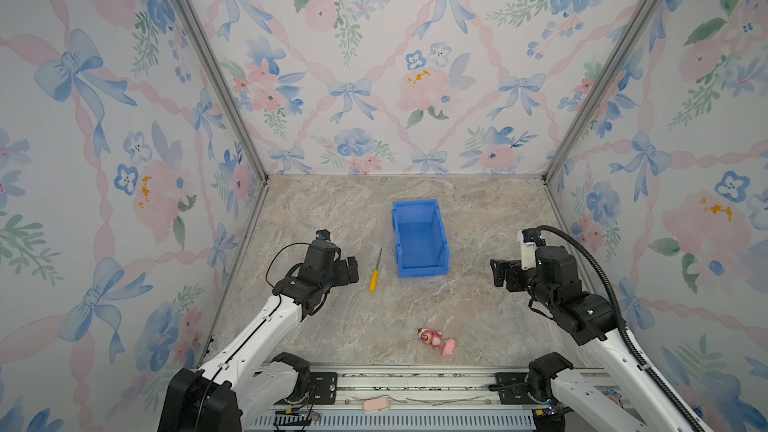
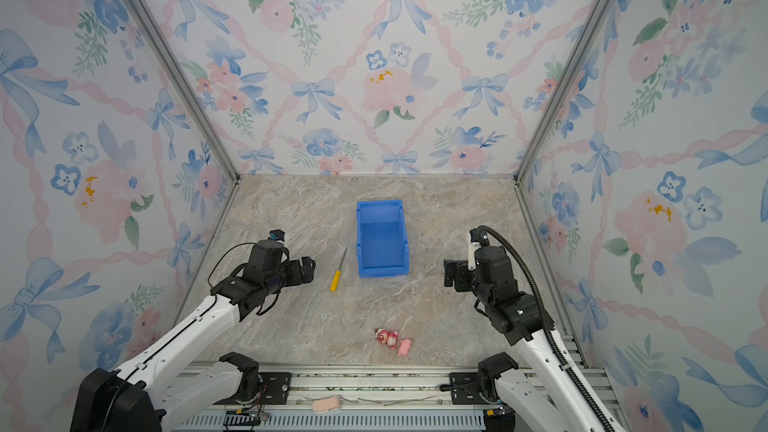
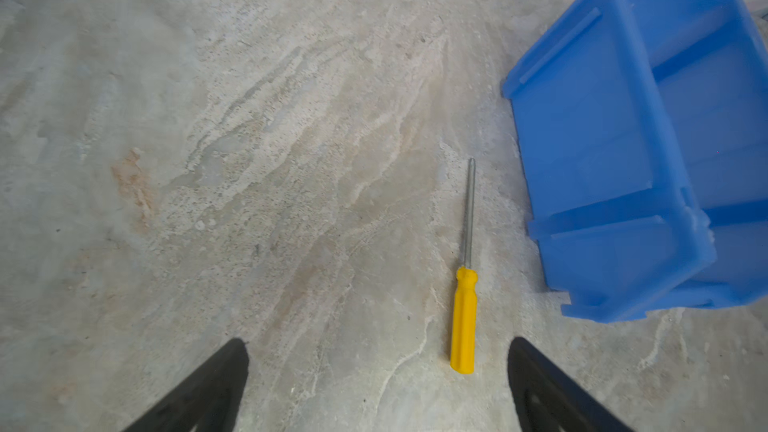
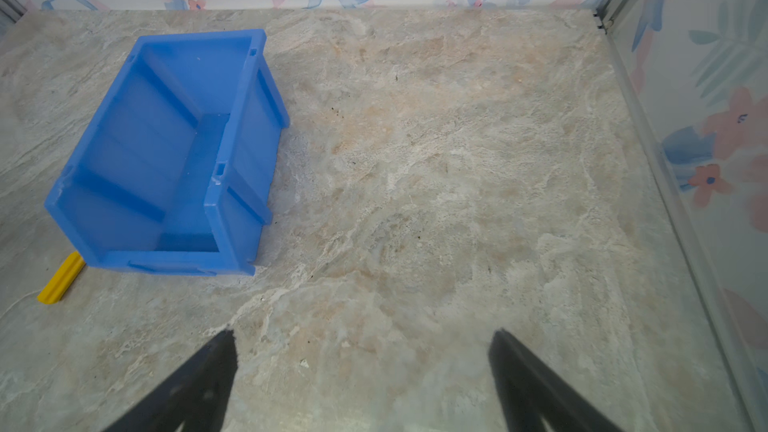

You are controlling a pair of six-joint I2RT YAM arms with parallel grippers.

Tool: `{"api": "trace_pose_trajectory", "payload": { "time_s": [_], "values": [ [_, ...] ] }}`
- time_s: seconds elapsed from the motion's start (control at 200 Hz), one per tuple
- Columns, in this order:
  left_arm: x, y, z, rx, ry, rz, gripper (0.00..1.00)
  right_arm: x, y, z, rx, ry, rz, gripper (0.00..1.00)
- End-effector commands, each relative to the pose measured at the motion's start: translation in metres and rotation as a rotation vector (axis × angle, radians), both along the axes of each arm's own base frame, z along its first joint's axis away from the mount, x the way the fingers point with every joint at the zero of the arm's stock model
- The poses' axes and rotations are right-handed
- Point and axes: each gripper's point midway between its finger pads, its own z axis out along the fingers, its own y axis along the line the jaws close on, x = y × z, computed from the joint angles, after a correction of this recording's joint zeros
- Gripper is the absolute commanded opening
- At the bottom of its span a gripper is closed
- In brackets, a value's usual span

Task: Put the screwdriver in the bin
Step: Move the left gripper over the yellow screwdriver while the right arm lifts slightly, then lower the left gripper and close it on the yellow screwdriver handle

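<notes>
Left wrist view looks down on the screwdriver (image 3: 464, 284), which lies flat on the marbled tabletop (image 3: 249, 160) with its yellow handle nearest the camera and its thin grey shaft pointing away. It is outside the bin (image 3: 582, 139), just beside the bin's left wall and running roughly alongside it, with a strip of table between them. The blue bin stands upright, its low front lip facing the arms and its blue floor in plain sight from above.

The left gripper (image 3: 378, 347) hovers near the handle end, its two black fingers spread wide over the table; the handle sits closer to one finger than the other. In both top views that gripper is just left of the screwdriver and clear of it.

The right gripper (image 4: 361, 336) hangs to the right of the bin, well apart from it, fingers likewise spread and gripping nothing. A small pink toy (image 1: 434, 338) lies near the table's front edge, well away from the bin.
</notes>
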Motion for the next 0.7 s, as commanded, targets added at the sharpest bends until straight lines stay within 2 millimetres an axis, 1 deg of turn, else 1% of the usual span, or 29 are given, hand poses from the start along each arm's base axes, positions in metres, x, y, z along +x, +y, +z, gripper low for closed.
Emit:
{"api": "trace_pose_trajectory", "payload": {
  "time_s": [0.0,0.1,0.155,0.24,0.345,0.435,0.5,0.545,0.625,0.63,0.645,0.695],
  "values": [
    [-0.005,-0.022,-0.01,-0.026,0.076,-0.023,0.98,-0.009,0.005,0.0,0.021,0.049,0.005,0.97],
    [-0.006,-0.036,-0.022,0.007,0.117,-0.043,0.98,-0.01,0.011,-0.011,0.023,0.092,0.012,0.97],
    [-0.006,-0.041,-0.029,0.017,0.139,-0.041,0.98,-0.011,0.015,-0.016,0.027,0.107,0.024,0.97],
    [-0.007,-0.044,-0.039,0.034,0.163,-0.023,0.97,-0.013,0.024,-0.014,0.027,0.114,0.087,0.97],
    [-0.007,-0.049,-0.049,0.076,0.178,-0.032,0.93,-0.014,0.029,-0.015,-0.011,0.133,0.151,0.97],
    [-0.009,-0.051,-0.059,0.104,0.198,-0.023,0.9,-0.014,0.035,-0.017,0.004,0.148,0.178,0.97],
    [-0.008,-0.053,-0.062,0.103,0.201,-0.014,0.89,-0.014,0.04,-0.019,0.025,0.156,0.189,0.97],
    [-0.008,-0.055,-0.063,0.099,0.203,-0.017,0.87,-0.014,0.041,-0.019,0.031,0.156,0.187,0.97],
    [-0.009,-0.054,-0.069,0.114,0.218,-0.015,0.83,-0.012,0.041,-0.024,0.036,0.159,0.177,0.97],
    [-0.005,-0.057,-0.064,0.105,0.205,-0.014,0.83,-0.012,0.041,-0.024,0.036,0.159,0.177,0.97],
    [-0.001,-0.059,-0.06,0.1,0.195,-0.012,0.82,-0.011,0.042,-0.024,0.039,0.159,0.175,0.97],
    [0.001,-0.061,-0.063,0.108,0.203,-0.017,0.78,-0.011,0.042,-0.027,0.041,0.163,0.171,0.97]
  ]
}}
